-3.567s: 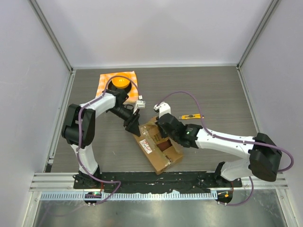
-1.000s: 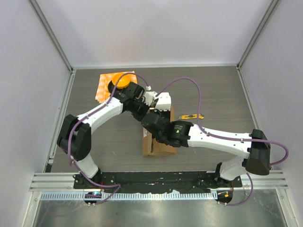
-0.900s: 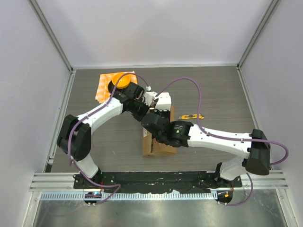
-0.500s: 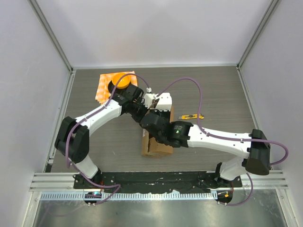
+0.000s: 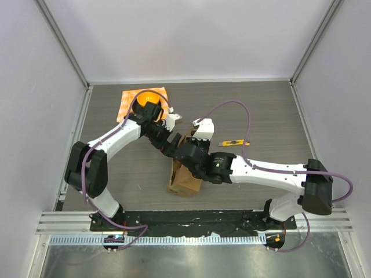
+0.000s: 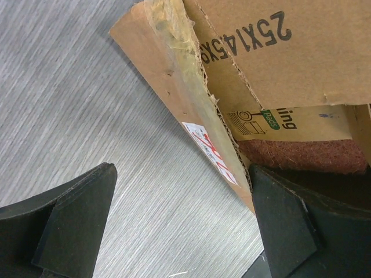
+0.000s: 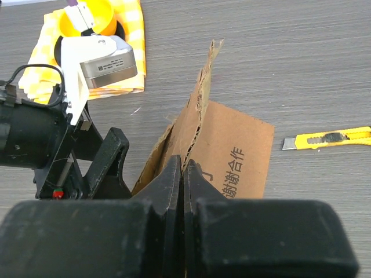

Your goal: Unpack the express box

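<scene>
The express box point(image 5: 184, 176) is a brown carton standing near the table's middle front with its flaps open. My right gripper point(image 5: 186, 155) is shut on the torn edge of one upright flap point(image 7: 200, 110), with the jaws pressed together on the cardboard point(image 7: 182, 165). My left gripper point(image 5: 168, 145) is open and empty just left of the box. Its fingers point(image 6: 75, 226) straddle bare table beside a flap carrying the white sticker with red marks point(image 6: 211, 153). A reddish-brown fibrous item point(image 6: 307, 156) shows inside the box.
A yellow utility knife point(image 5: 233, 142) lies right of the box and also shows in the right wrist view point(image 7: 327, 138). An orange bowl point(image 5: 148, 98) sits on a yellow checked cloth point(image 5: 128, 104) at the back left. Walls enclose the table.
My left gripper has moved slightly toward the back and turned, staying at the box's left side. The right gripper keeps its hold on the flap, and the box has shifted slightly left and forward.
</scene>
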You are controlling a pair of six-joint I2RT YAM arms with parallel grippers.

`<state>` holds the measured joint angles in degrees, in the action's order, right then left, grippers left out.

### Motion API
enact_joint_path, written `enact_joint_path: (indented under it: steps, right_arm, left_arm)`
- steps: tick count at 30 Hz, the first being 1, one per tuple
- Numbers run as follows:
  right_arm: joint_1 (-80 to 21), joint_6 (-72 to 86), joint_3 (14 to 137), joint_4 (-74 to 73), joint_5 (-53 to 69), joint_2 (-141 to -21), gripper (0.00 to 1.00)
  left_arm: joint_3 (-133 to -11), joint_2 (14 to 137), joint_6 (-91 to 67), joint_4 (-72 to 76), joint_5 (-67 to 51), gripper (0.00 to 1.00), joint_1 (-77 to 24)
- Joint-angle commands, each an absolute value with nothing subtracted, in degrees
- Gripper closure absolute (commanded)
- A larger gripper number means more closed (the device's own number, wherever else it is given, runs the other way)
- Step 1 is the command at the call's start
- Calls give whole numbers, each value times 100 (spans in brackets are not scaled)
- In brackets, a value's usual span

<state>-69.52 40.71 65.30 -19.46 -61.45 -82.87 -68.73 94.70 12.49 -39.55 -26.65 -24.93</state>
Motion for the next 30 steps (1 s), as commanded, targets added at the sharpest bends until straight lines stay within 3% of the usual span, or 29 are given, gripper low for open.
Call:
enact_joint_path:
  steps: [1, 4, 8, 9, 11, 12, 17, 18, 20, 30]
  right_arm:
    - [-6943, 4052, 6337, -2566, -6504, -7945, 99]
    - [-6935, 4113, 6284, -2566, -6425, -7963, 99]
    - [-6926, 4166, 6153, -2496, -6337, -7945, 99]
    - [-6934, 4210, 6126, -2487, -6293, -7937, 99]
    - [-6917, 4262, 6056, -2452, -6232, -7919, 99]
    - [-6891, 4315, 6021, -2461, -6197, -7919, 99]
    - [-6847, 4482, 5819, -2400, -5986, -7831, 99]
    - [-6847, 4543, 5784, -2399, -5959, -7814, 99]
    - [-6847, 4640, 5644, -2347, -5871, -7726, 99]
    - [-6838, 5334, 4852, -2645, -5678, -7067, 99]
  left_arm:
    - [-6794, 9861, 1574, -4078, -1890, 0, -2276]
    - [-6873, 9984, 1538, -4034, -2003, 3, -2276]
    - [-7004, 10028, 1643, -4113, -2259, 34, -2303]
    - [-7040, 10037, 1687, -4183, -2233, 46, -2320]
    - [-7110, 10116, 1679, -4218, -2171, 54, -2329]
    - [-7119, 10151, 1696, -4271, -2171, 63, -2329]
    - [-7154, 10388, 1775, -4412, -2355, 81, -2364]
    - [-7154, 10423, 1784, -4403, -2390, 90, -2382]
    - [-7163, 10537, 1810, -4403, -2434, 99, -2426]
    - [-7400, 10539, 1881, -4561, -2223, 100, -2180]
